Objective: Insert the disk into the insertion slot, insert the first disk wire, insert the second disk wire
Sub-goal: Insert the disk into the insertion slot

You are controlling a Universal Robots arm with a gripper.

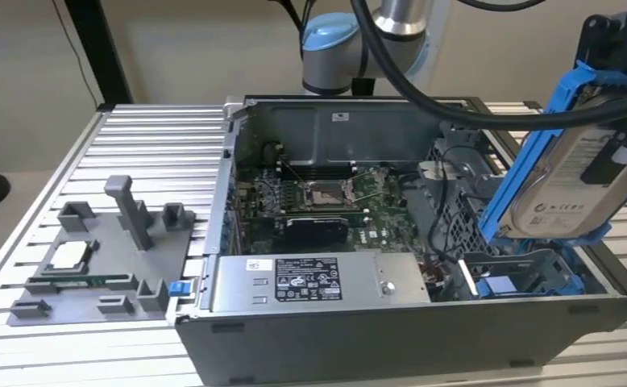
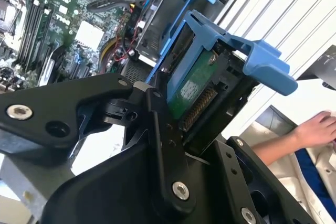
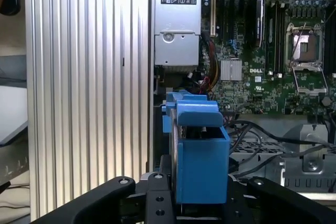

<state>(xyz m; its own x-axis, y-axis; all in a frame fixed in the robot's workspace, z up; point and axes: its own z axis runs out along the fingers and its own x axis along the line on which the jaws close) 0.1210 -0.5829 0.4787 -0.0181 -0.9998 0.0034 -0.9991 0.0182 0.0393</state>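
Observing from the remote station, I record the gripper [image 1: 618,157] closed on the disk [image 1: 566,177], its black fingers [image 2: 157,129] pressed against the two flat sides of the bright blue carrier frame. The arm [image 1: 400,16] reaches in from behind the open computer case [image 1: 400,330] and comes out over the case's end at the exterior view's right, with its thick black cables [image 1: 421,89] draped across the case's rear corner. The disk is off the table, standing nearly on end and leaning, white label facing the exterior camera, one blue handle end uppermost. Its lower end sits just above the insertion slot [image 1: 523,270], the grey perforated bay with blue fittings at that end of the case; I cannot tell whether the two touch, and the disk is not seated. In the second wrist view the gripper [image 2: 194,124] shows the disk [image 2: 191,85] by its green circuit side and connector edge, with the slot [image 2: 176,9] beyond it and a person's hand [image 2: 315,129] outside the case. In the first wrist view the gripper [image 3: 202,205] holds the disk [image 3: 202,161] edge-on above the bay. The grey power supply box [image 1: 313,282] lies along the case's near wall. The fixture tray [image 1: 88,266] rests on the ribbed table [image 1: 152,145], well apart.
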